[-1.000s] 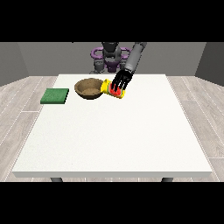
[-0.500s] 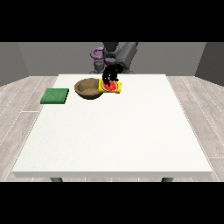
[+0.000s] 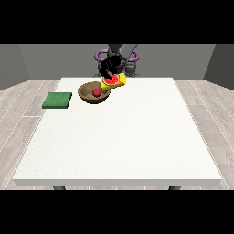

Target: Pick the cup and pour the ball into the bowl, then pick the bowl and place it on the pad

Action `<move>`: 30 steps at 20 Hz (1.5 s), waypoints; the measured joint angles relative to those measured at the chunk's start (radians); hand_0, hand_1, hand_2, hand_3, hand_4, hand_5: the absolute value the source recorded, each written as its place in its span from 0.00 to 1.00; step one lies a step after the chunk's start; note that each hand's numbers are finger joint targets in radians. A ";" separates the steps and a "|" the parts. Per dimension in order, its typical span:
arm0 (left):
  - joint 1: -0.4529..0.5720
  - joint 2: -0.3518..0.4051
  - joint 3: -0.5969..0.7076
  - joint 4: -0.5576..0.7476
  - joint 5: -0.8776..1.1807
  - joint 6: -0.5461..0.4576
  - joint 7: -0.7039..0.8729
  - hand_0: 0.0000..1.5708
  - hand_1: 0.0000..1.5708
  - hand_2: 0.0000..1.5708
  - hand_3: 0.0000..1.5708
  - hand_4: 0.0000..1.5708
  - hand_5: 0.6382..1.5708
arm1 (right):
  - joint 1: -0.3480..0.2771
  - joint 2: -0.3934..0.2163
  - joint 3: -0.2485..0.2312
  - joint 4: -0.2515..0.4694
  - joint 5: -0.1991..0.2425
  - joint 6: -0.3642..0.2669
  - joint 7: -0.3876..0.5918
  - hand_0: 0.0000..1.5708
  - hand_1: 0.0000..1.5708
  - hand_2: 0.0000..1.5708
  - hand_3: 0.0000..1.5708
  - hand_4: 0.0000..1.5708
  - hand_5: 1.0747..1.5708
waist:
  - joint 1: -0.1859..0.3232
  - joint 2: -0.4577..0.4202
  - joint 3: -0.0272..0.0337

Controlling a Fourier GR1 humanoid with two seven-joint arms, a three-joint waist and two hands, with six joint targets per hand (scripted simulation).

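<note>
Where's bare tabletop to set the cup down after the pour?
Free: the table's whole near half and everything at the view's right of the cup. Also a narrow strip between the green pad and the bowl. Crowded: the far edge, where the hand tilts the cup over the bowl holding the red ball.

A yellow cup (image 3: 114,82) with a red print on its outside is tipped well over on its side, its open mouth turned down over the far right rim of the bowl (image 3: 87,94), held up off the tabletop (image 3: 119,137). The bowl is brown, round and shallow, standing upright on the far left part of the tabletop with a small red ball (image 3: 96,92) lying inside it. The pad (image 3: 57,100) is a flat dark green square lying on the tabletop near the left edge, beside the bowl but apart from it.
</note>
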 measured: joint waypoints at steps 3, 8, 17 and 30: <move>0.025 -0.006 -0.024 -0.049 -0.037 -0.042 0.023 0.96 0.96 1.00 1.00 0.68 0.93 | 0.006 -0.005 -0.011 0.013 0.002 0.004 -0.011 0.00 0.00 0.00 0.00 0.24 0.99 | 0.013 0.001 -0.0009; 0.080 0.010 0.114 -0.129 0.111 0.027 -0.048 0.45 0.45 0.87 0.81 0.70 0.89 | 0.046 -0.007 -0.026 0.007 0.004 0.001 -0.016 0.00 0.00 0.00 0.00 0.23 0.99 | 0.058 -0.021 -0.0028; 0.274 0.147 0.462 -0.306 0.554 0.217 -0.333 0.93 0.93 1.00 1.00 0.70 1.00 | 0.142 -0.007 -0.042 -0.073 -0.022 0.031 -0.033 0.00 0.00 0.00 0.00 0.25 0.99 | 0.067 0.001 -0.0076; 0.488 0.046 0.822 -0.627 1.293 -0.019 -0.832 0.41 0.41 0.13 0.00 0.22 1.00 | 0.178 0.029 -0.026 -0.197 -0.023 0.000 -0.030 0.00 0.00 0.00 0.00 0.33 0.99 | 0.121 0.101 -0.0220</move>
